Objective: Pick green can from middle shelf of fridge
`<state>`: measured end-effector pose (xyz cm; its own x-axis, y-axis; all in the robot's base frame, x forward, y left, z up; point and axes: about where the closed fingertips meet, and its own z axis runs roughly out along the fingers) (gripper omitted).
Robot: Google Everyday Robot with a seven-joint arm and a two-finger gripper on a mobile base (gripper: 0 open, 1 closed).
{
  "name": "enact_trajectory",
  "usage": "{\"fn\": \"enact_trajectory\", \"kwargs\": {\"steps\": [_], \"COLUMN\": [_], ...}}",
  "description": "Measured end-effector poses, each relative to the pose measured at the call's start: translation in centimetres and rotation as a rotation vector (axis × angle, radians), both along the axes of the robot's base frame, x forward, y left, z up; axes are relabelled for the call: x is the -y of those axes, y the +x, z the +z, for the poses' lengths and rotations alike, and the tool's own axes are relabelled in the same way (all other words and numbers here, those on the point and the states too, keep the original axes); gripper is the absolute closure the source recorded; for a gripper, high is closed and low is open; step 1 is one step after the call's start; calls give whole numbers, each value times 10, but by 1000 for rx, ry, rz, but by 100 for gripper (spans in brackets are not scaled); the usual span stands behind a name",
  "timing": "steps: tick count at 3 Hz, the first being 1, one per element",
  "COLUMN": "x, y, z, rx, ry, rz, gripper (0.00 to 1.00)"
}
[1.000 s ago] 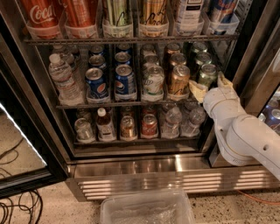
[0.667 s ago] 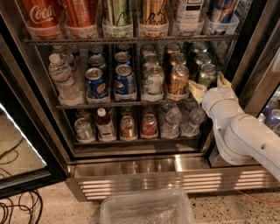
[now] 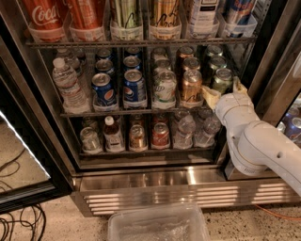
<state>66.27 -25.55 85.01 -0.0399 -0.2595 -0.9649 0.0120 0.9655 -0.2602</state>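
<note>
The fridge [image 3: 141, 183] stands open, with its steel louvred panel along the bottom. On the middle shelf [image 3: 117, 112] the cans sit in rows running front to back: two rows of blue cans [image 3: 104, 89], then a row of white-and-green cans [image 3: 165, 87], then bronze cans [image 3: 190, 84], and at the far right the green cans. A clear water bottle [image 3: 68, 84] stands at the left end of this shelf.

The white arm [image 3: 263, 146] reaches in from the lower right. Its hand [image 3: 225, 92] is at the right end of the middle shelf, with its pale fingers [image 3: 210, 96] spread open on either side of the front green can [image 3: 222, 80]. One finger shows just left of the can, between it and the front bronze can; the other tip shows just to the can's right. The can stands upright on the shelf, its silver top visible above the hand. Whether the fingers touch the can is not clear.

Above, the top shelf [image 3: 141, 41] carries large red cans [image 3: 44, 14] and other tall cans. Below, the bottom shelf [image 3: 146, 149] holds small bottles and cans. A clear plastic bin [image 3: 157, 226] rests on the floor in front of the fridge, and dark cables [image 3: 16, 226] lie at the lower left.
</note>
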Motion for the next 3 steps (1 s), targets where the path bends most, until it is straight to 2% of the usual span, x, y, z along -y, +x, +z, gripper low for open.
{"fn": "enact_trajectory", "kwargs": {"steps": [1,3], "x": [-2,-2], "y": [4,4], "z": [-1,-1], "rx": [-6,-6], "ry": [4,4], "rz": [-2,-2], "gripper": [41,87]}}
